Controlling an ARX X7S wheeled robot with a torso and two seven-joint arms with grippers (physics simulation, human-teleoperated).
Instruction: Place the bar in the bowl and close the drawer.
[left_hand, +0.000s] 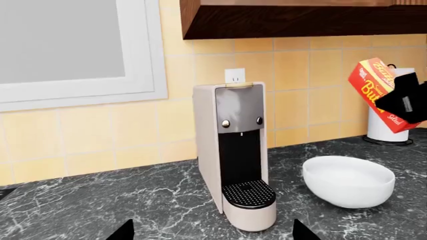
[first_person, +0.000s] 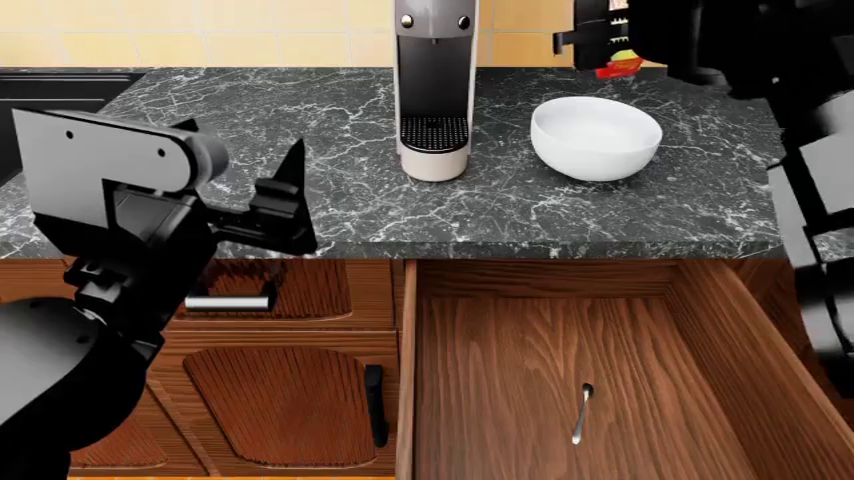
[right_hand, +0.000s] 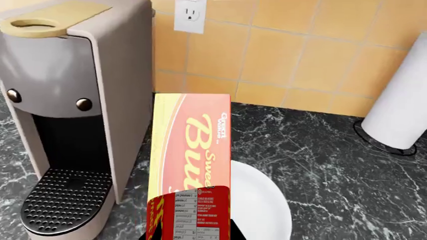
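**Bar held above and behind the bowl**

The right gripper (left_hand: 404, 102) is clamped on the bar (left_hand: 375, 86), which hangs in the air above the bowl (first_person: 595, 137), toward the bowl's wall side. In the right wrist view the bar's long axis points down toward the bowl. The bowl sits just beside the coffee machine (first_person: 435, 85). The left gripper (first_person: 274, 215), fingers apart, hovers well clear of the bowl, in front of the counter edge. The drawer (first_person: 587, 370) stands open below the bowl; a spoon (first_person: 582, 413) lies inside.
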